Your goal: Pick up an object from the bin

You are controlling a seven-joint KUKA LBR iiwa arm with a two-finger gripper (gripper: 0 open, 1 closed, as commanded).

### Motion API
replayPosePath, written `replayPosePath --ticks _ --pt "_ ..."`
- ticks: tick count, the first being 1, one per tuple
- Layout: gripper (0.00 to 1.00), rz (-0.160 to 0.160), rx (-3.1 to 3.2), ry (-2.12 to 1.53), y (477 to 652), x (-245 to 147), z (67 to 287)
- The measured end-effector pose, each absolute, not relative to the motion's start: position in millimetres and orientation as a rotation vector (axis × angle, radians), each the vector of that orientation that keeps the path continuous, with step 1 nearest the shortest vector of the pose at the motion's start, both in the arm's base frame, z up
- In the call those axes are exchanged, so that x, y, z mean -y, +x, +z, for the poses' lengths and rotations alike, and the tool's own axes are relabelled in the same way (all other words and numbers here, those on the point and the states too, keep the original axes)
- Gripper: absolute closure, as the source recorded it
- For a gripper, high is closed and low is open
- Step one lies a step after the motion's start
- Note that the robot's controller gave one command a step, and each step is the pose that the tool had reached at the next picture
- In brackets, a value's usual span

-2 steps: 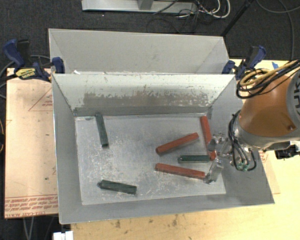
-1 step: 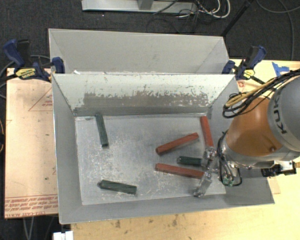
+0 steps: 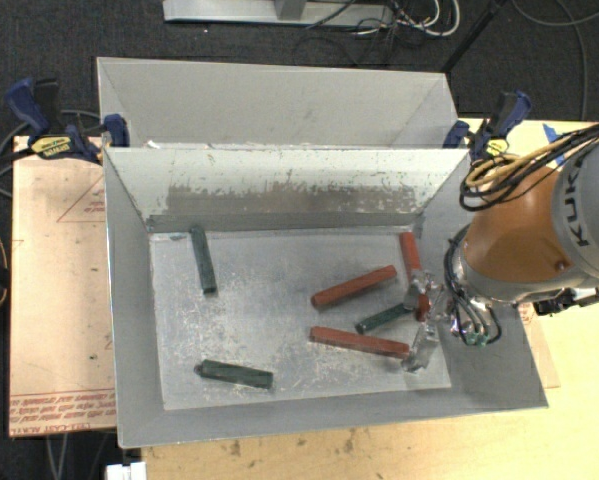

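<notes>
Seen from above in the camera view, the arm reaches in from the right and its gripper (image 3: 417, 325) is low in the crowded right-hand corner of the grey bin (image 3: 269, 313). The trouble is likely to start here. Two sticks end almost together, a short dark green bar (image 3: 383, 319) and, just below it, a lower red bar (image 3: 359, 342), and both ends sit in or at the gap between the fingers. A closing pinch could catch both at once, or nip only a tip, so that the stick swings or slips out on the lift. The sloping right wall (image 3: 449, 298) is close beside the wrist and could be scraped. A thin red stick (image 3: 409, 251) leaning along that wall could be knocked loose. The fingers appear spread apart, one above the green bar's end and one by the red bar's end, near or touching them but clamped on nothing that can be made out. A slanted red bar (image 3: 354, 288) lies just beyond, and two more dark green bars (image 3: 204, 260) (image 3: 236, 373) lie well apart on the left.
</notes>
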State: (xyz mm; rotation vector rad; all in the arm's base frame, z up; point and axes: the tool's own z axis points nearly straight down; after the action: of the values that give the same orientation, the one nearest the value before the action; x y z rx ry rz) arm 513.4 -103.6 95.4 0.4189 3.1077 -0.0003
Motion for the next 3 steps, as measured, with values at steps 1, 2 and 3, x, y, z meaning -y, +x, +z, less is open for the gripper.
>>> replayPosePath --ticks 1,2,3 --pt "0.00 0.000 -3.110 0.358 488.8 79 71" --pt "1.00 0.001 -3.117 0.357 488.2 79 72" --pt "1.00 0.002 -3.128 0.200 533.3 16 72"
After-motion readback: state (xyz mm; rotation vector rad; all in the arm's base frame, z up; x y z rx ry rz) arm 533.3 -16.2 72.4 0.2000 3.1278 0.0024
